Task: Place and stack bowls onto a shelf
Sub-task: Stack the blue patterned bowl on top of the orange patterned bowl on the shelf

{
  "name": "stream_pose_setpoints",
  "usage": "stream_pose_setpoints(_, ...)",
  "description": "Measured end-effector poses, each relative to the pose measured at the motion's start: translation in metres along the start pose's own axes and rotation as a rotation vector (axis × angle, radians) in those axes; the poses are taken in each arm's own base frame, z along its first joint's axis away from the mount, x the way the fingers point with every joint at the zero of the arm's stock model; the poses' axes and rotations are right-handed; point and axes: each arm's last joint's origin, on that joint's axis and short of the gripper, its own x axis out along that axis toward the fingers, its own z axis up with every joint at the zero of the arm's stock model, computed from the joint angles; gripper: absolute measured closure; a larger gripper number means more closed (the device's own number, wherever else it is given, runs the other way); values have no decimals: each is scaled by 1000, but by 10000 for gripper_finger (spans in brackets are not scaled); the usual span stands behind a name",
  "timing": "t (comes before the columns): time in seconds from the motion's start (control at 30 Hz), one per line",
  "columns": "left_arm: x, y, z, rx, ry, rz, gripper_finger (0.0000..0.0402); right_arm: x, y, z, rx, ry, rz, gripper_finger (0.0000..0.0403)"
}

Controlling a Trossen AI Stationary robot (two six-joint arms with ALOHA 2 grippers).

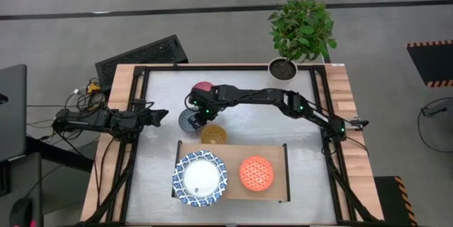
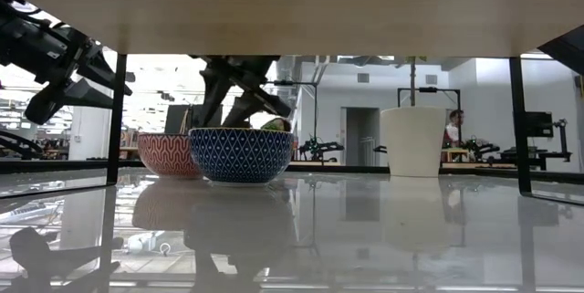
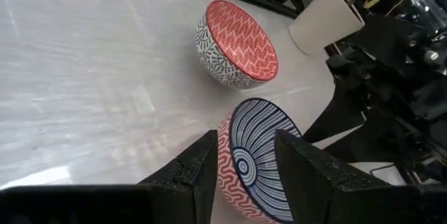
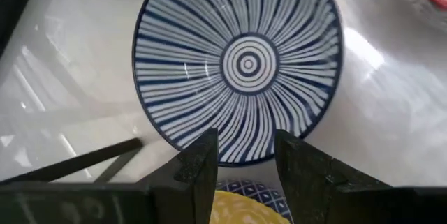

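Three small bowls stand on the table behind the shelf [image 1: 233, 146]: a pink-red one [image 1: 205, 87], a dark blue-grey one with a striped inside [image 1: 188, 120] [image 4: 237, 63], and a yellow one [image 1: 212, 135]. A large blue-and-white bowl [image 1: 200, 178] and an orange bowl [image 1: 256, 173] sit on the shelf board. My right gripper [image 1: 199, 112] [image 4: 244, 147] is open and hovers over the near rim of the dark blue-grey bowl, touching nothing that I can see. My left gripper [image 1: 161, 116] [image 3: 244, 147] is open and waits in the air, left of that bowl.
A white plant pot [image 1: 283, 68] [image 2: 412, 142] stands at the table's far edge, right of the bowls. Black metal frames [image 1: 134, 107] run along the table's left and right sides. Bare table surface [image 1: 276, 121] lies between the shelf and the pot. A person [image 2: 453, 129] shows far behind.
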Motion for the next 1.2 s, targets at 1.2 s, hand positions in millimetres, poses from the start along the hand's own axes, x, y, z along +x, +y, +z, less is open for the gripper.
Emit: stream_pose_setpoints(1.2,0,0,0,-15,15,-7,273,5,-10,7,16,-94,-111,248)
